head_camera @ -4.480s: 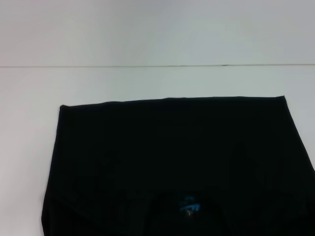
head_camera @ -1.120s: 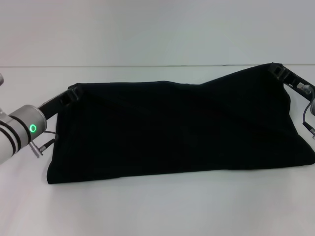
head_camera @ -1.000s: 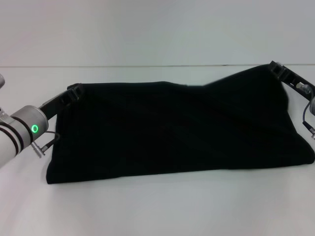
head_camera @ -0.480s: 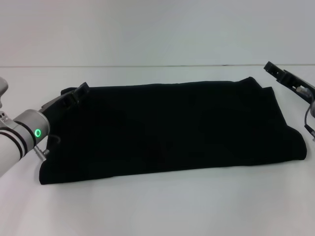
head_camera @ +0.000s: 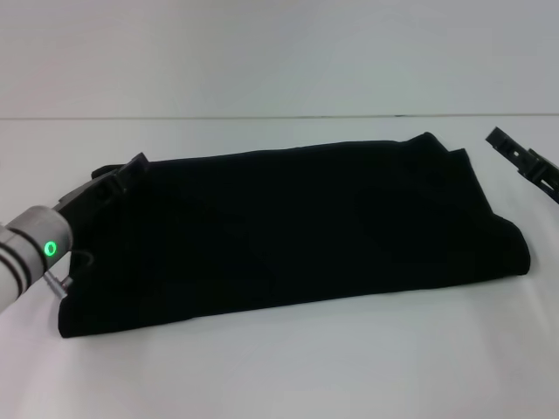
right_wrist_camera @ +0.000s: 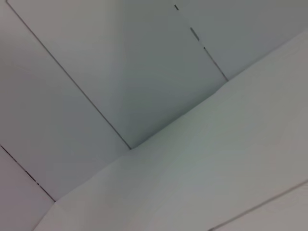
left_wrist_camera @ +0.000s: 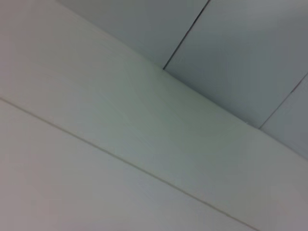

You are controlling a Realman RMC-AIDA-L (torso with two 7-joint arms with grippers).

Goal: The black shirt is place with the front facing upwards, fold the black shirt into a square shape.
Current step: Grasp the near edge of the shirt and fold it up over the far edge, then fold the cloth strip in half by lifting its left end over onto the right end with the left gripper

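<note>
Head view shows the shirt (head_camera: 288, 227) lying flat across the middle of the table (head_camera: 279, 367) as a wide folded band, longer side to side than deep, its lettering not visible. It looks soft, limp and light: it should drape and slide, so I judge the best hold is a pinch at the corners of its short ends. The left claw (head_camera: 131, 168) sits at the shirt's far left corner; whether it grips cloth I cannot tell. The right claw (head_camera: 515, 157) hangs clear of the shirt near the table's right edge; it is open and empty.
</note>
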